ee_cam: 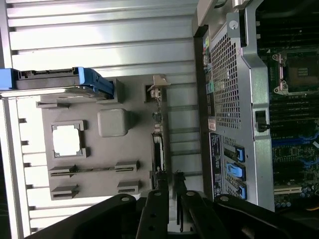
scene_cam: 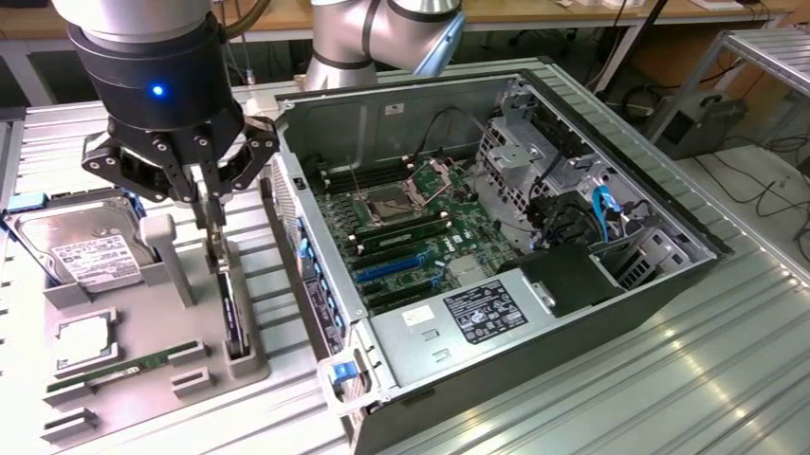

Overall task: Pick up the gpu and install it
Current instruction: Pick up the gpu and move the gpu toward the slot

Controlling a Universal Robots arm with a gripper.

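The gripper (scene_cam: 212, 223) is held just above the gpu (scene_cam: 233, 308), its fingers parted with nothing gripped. The white label on the drive (scene_cam: 79, 251) cannot be read.

Counter (scene_cam: 658, 379): tray (scene_cam: 165, 332) on the exterior view's left, computer case (scene_cam: 379, 123) on its right.
Tray: hard drive (scene_cam: 89, 251) at the far end, memory stick (scene_cam: 120, 373) at the near end.
gpu (scene_cam: 233, 303): in the tray slot beside the case.
End effector (scene_cam: 209, 213): above the gpu.
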